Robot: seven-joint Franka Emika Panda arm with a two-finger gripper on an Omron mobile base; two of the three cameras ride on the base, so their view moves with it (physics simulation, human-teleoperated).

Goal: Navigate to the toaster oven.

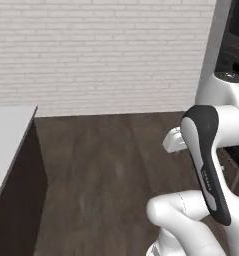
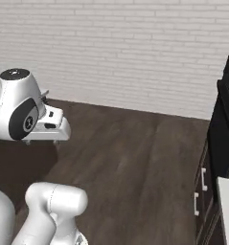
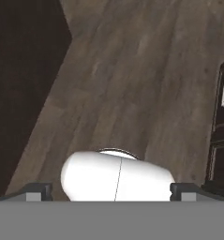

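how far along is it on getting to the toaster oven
Done: nothing that these views confirm. In hand: the base faces open wood floor and a white brick wall, with a grey counter to the left and dark cabinets to the right. The gripper is spread open, holding nothing. Left: finding and reaching the oven.

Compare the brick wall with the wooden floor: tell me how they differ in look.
The brick wall is pale, almost white; the floor is dark brown. The wall shows rows of small bricks with thin joints, while the floor shows long planks with streaky grain. The wall stands upright at the back; the floor lies flat below it. They meet along one straight line, and both run between the grey counter and the dark cabinets.
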